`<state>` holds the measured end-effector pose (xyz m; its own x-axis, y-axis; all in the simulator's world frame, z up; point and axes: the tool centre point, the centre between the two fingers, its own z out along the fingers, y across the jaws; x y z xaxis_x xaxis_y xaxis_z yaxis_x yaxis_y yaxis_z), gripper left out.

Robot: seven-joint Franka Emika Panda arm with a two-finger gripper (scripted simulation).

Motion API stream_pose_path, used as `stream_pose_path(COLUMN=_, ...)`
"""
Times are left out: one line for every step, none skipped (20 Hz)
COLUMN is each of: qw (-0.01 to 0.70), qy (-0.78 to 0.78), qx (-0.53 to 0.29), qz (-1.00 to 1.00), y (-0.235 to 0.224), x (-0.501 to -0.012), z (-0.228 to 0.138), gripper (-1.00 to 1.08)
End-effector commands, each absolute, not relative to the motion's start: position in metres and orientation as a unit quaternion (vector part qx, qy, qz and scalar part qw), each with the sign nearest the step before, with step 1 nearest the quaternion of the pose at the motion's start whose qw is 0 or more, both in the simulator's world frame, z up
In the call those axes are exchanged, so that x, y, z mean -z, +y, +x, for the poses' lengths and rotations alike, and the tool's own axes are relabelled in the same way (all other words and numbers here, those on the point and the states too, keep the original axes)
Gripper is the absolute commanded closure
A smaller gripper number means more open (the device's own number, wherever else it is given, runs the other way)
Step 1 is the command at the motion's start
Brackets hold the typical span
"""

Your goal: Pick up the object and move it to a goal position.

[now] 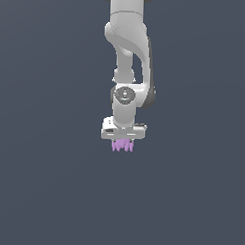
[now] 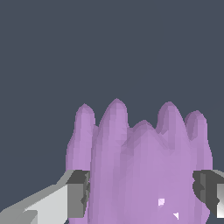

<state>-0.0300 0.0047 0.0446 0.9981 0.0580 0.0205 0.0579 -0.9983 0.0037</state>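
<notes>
The object [image 1: 122, 145] is a small pale purple lump with ridged prongs. In the exterior view it pokes out just below the white gripper [image 1: 123, 142] at the end of the arm. In the wrist view the object [image 2: 140, 162] fills the space between the two fingertips [image 2: 78, 194], one on each side, both touching it. The gripper [image 2: 142, 194] is shut on the object. The fingertips show as small dark grey bits just below the gripper body, at either side of the object, in the exterior view.
The white arm [image 1: 128, 54] hangs straight down from the top of the exterior view. Around it is only a plain dark grey-blue background. No goal mark shows.
</notes>
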Motion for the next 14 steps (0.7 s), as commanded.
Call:
stream_pose_path(qw=0.001, qy=0.03, qx=-0.01, qz=1.0, y=0.013, x=-0.057, z=-0.027, gripper=1.08)
stream_pose_path(qw=0.001, qy=0.03, qx=-0.01, qz=1.0, y=0.017, x=-0.062, z=-0.025, gripper=1.08)
stream_pose_path(qw=0.001, qy=0.03, qx=-0.01, qz=1.0, y=0.021, x=-0.069, z=-0.024, gripper=1.08)
stream_pose_path(qw=0.001, qy=0.03, qx=-0.01, qz=1.0, y=0.025, x=-0.076, z=-0.022, gripper=1.08)
stream_pose_path(qw=0.001, qy=0.03, qx=-0.009, qz=1.0, y=0.03, x=-0.083, z=-0.02, gripper=1.08)
stream_pose_path(qw=0.001, qy=0.03, qx=-0.009, qz=1.0, y=0.035, x=-0.09, z=-0.018, gripper=1.08)
stream_pose_path(qw=0.001, qy=0.03, qx=-0.009, qz=1.0, y=0.041, x=-0.099, z=-0.016, gripper=1.08)
stream_pose_path(qw=0.001, qy=0.03, qx=-0.008, qz=1.0, y=0.046, x=-0.107, z=-0.014, gripper=1.08)
stream_pose_path(qw=0.001, qy=0.03, qx=-0.008, qz=1.0, y=0.052, x=-0.116, z=-0.012, gripper=1.08)
stream_pose_path(qw=0.001, qy=0.031, qx=-0.008, qz=1.0, y=0.058, x=-0.125, z=-0.009, gripper=1.08)
stream_pose_path(qw=0.001, qy=0.031, qx=-0.007, qz=1.0, y=0.064, x=-0.134, z=-0.007, gripper=1.08)
stream_pose_path(qw=0.001, qy=0.031, qx=-0.007, qz=0.999, y=0.071, x=-0.144, z=-0.004, gripper=1.08)
stream_pose_path(qw=0.001, qy=0.031, qx=-0.006, qz=0.999, y=0.077, x=-0.153, z=-0.002, gripper=1.08)
stream_pose_path(qw=0.001, qy=0.031, qx=-0.006, qz=0.999, y=0.083, x=-0.163, z=0.001, gripper=1.08)
